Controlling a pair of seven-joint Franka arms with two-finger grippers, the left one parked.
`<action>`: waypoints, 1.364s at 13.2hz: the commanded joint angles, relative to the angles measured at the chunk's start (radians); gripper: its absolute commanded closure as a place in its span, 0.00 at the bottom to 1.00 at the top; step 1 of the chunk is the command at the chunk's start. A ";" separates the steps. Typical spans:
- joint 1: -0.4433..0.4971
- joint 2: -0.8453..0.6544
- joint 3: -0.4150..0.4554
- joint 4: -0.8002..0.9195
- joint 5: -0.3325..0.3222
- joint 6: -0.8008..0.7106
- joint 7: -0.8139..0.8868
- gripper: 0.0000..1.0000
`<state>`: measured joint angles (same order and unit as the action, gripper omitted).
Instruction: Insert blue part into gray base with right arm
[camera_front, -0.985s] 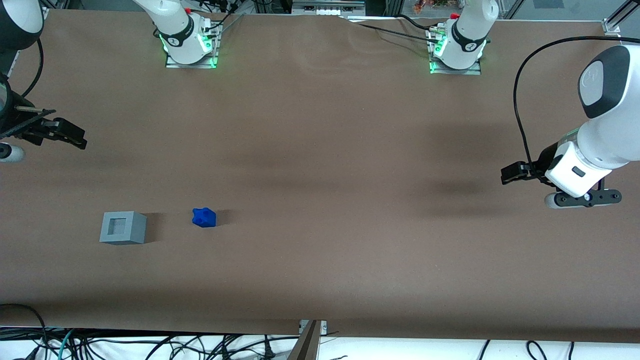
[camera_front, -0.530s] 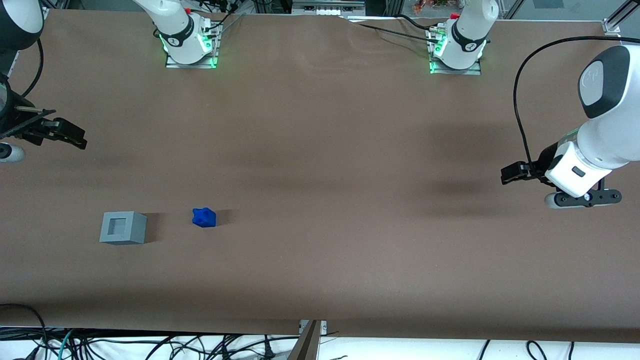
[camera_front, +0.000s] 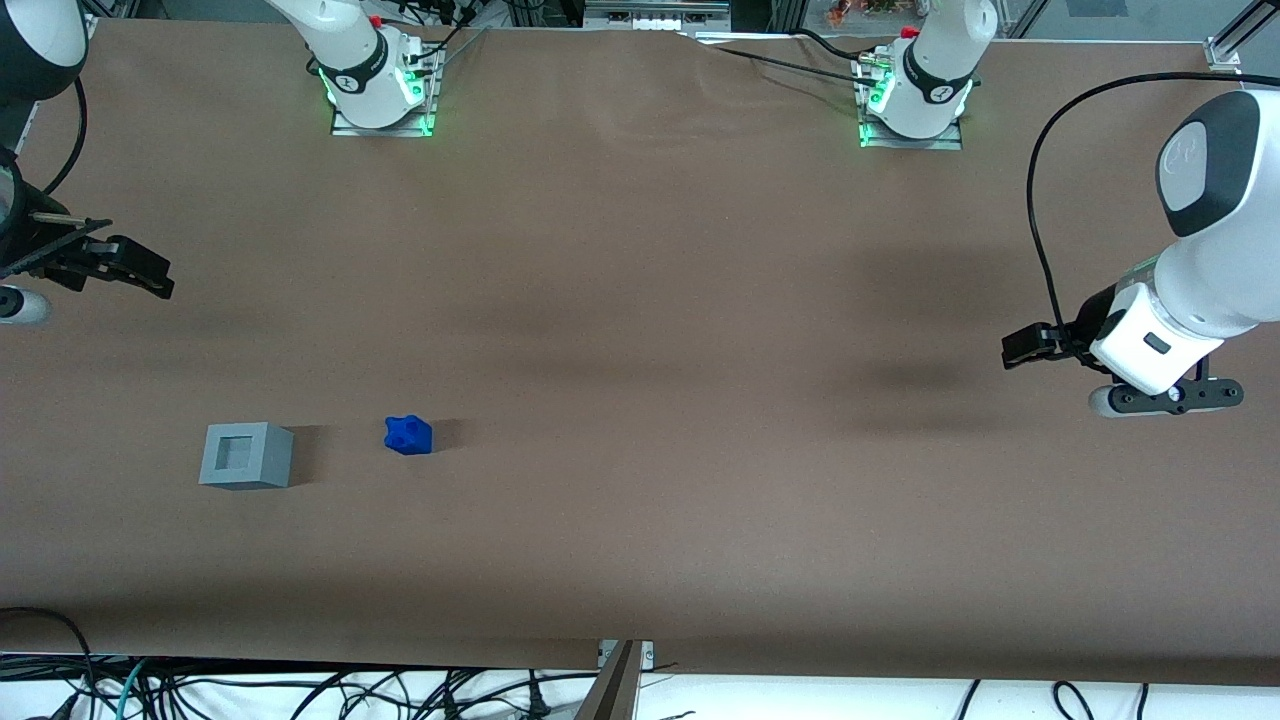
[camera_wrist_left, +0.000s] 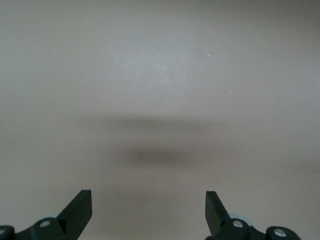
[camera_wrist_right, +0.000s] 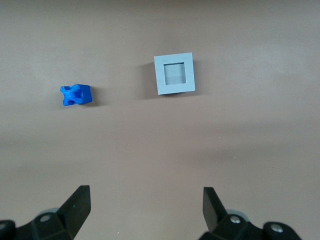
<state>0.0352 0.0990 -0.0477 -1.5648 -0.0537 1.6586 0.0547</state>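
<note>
Two plastic pieces were seen resting on the matte brown table covering (camera_front: 640, 350), toward the working arm's end of the table. The gray base (camera_front: 246, 455), a light-gray cube with flat, smooth faces and sharp edges, was set upright with a square recess sunk into its top face; in the wrist view the recess floor (camera_wrist_right: 175, 73) was shown a shade darker than the rim. The blue part (camera_front: 408, 435), a smaller bright-blue block with a lumpy, notched top, was placed near the gray base on the side toward the parked arm, apart from it and not touching, at about the same distance from the front camera. Each piece was given a soft shadow on the covering.

The right arm's gripper (camera_front: 135, 268), black and angular, was held above the table farther from the front camera than the gray base, well apart from both pieces. Its two wedge-shaped fingers (camera_wrist_right: 80, 205) were seen spread wide, with nothing grasped between them, and the gray base (camera_wrist_right: 174, 74) and blue part (camera_wrist_right: 77, 95) were framed ahead of them.
</note>
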 joint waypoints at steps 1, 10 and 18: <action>-0.011 0.010 0.008 0.025 0.005 -0.020 -0.021 0.01; -0.008 0.008 0.009 0.025 0.003 -0.017 -0.018 0.01; 0.057 0.138 0.028 0.023 0.003 0.102 -0.010 0.01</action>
<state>0.0781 0.1886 -0.0183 -1.5642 -0.0534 1.7163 0.0538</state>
